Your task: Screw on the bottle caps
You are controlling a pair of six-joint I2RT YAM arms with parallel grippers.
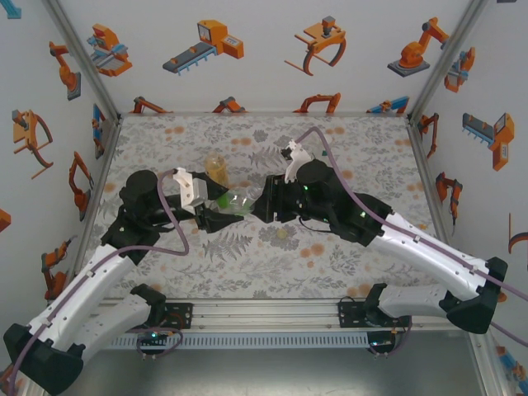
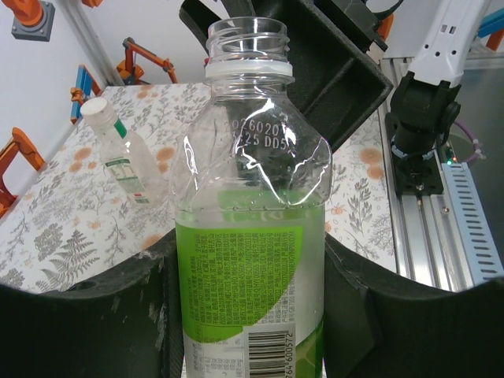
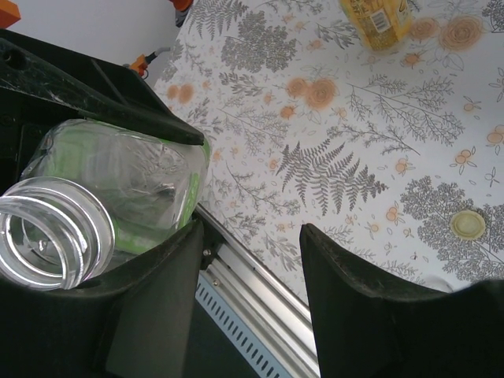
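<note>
My left gripper (image 2: 248,260) is shut on a clear bottle with a green label (image 2: 250,236), held on its side. Its threaded neck (image 2: 246,35) is bare, with no cap on it. In the top view that bottle (image 1: 237,204) sits between both grippers at the table's middle. My right gripper (image 3: 252,228) stands open with nothing between its fingers, right beside the bottle's open mouth (image 3: 49,232). One pale yellow-green bottle cap (image 3: 468,224) lies loose on the floral cloth, also seen near the right arm (image 1: 283,233). A second clear bottle (image 2: 122,157) stands on the table wearing a white cap (image 2: 93,110).
A yellow-tinted bottle (image 1: 217,169) lies behind the left gripper, its label at the top of the right wrist view (image 3: 378,20). The aluminium rail (image 1: 264,318) runs along the near edge of the table. White walls with printed robot pictures enclose the sides and back.
</note>
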